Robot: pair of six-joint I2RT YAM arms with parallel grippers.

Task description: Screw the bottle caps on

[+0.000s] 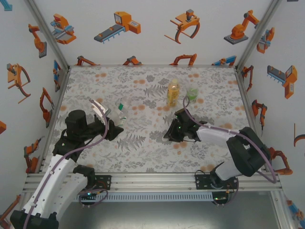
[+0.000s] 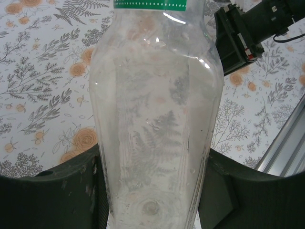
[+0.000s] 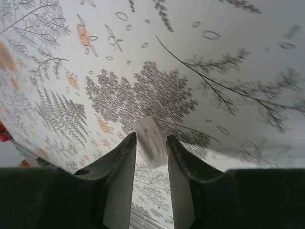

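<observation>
The clear bottle (image 2: 152, 109) stands between the dark fingers (image 2: 52, 191) of my left gripper (image 2: 152, 162), which is shut on its lower body. A green label band sits near its top. From above, that bottle (image 1: 119, 116) is at the left gripper (image 1: 114, 125), left of centre. A white cap (image 3: 151, 143), tilted and blurred, lies loose between the slightly parted tips of my right gripper (image 3: 151, 139), close above the table. The right gripper (image 1: 171, 134) is at mid-table. The amber bottle (image 1: 173, 92) and the greenish bottle (image 1: 192, 93) stand upright behind it.
The fern-patterned table cover (image 1: 143, 152) runs to an aluminium rail (image 1: 157, 179) at the near edge. Walls with robot pictures close in the sides and back. In the left wrist view, the right gripper's black body (image 2: 238, 38) is just beyond the bottle.
</observation>
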